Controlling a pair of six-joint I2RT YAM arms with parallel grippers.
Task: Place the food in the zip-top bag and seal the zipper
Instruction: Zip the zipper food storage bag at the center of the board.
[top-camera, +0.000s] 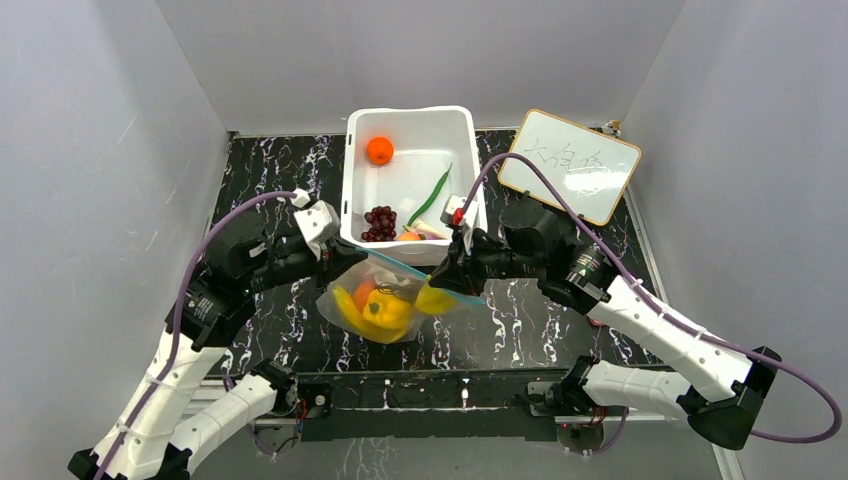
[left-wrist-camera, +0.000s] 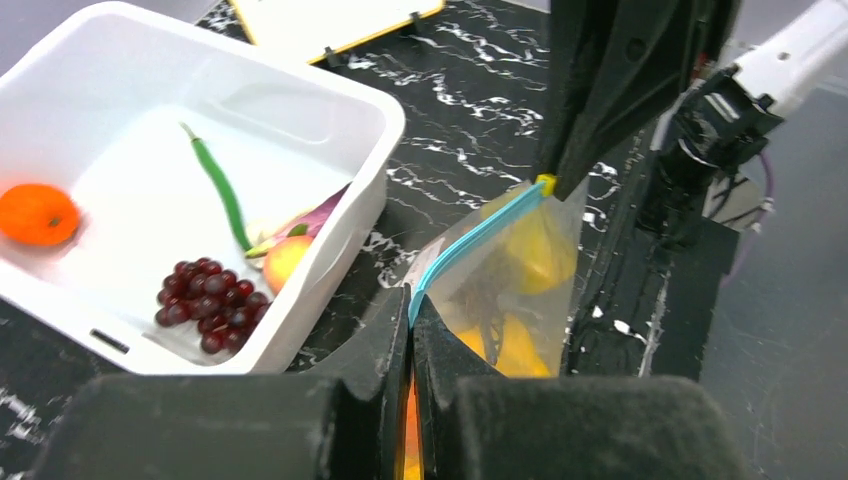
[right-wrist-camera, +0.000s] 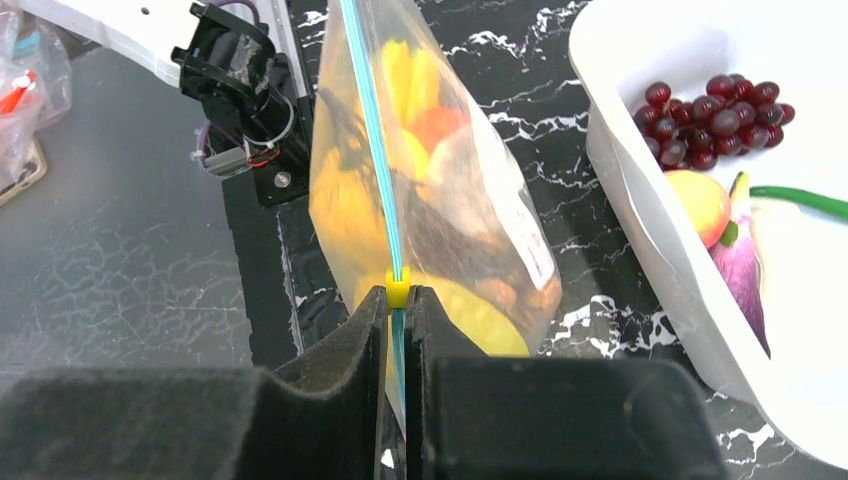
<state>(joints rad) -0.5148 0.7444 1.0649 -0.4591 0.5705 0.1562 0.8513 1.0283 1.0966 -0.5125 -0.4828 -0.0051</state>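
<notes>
The clear zip-top bag (top-camera: 395, 300) hangs between both grippers in front of the tub, holding yellow and orange toy food (top-camera: 385, 310). Its teal zipper (top-camera: 430, 280) runs taut from one gripper to the other. My left gripper (top-camera: 352, 252) is shut on the left end of the zipper (left-wrist-camera: 470, 240), pinching it at the fingertips (left-wrist-camera: 411, 310). My right gripper (top-camera: 445, 278) is shut on the zipper (right-wrist-camera: 370, 130) just behind its yellow slider (right-wrist-camera: 398, 287). An orange (top-camera: 379, 150), dark red grapes (top-camera: 379, 222) and a green pod (top-camera: 432, 195) lie in the white tub.
The white tub (top-camera: 352, 190) stands just behind the bag, close to both grippers. A peach-coloured and a purple-white piece (right-wrist-camera: 735, 260) lie at its near wall. A small whiteboard (top-camera: 570, 165) leans at the back right. Grey walls enclose the black marbled table.
</notes>
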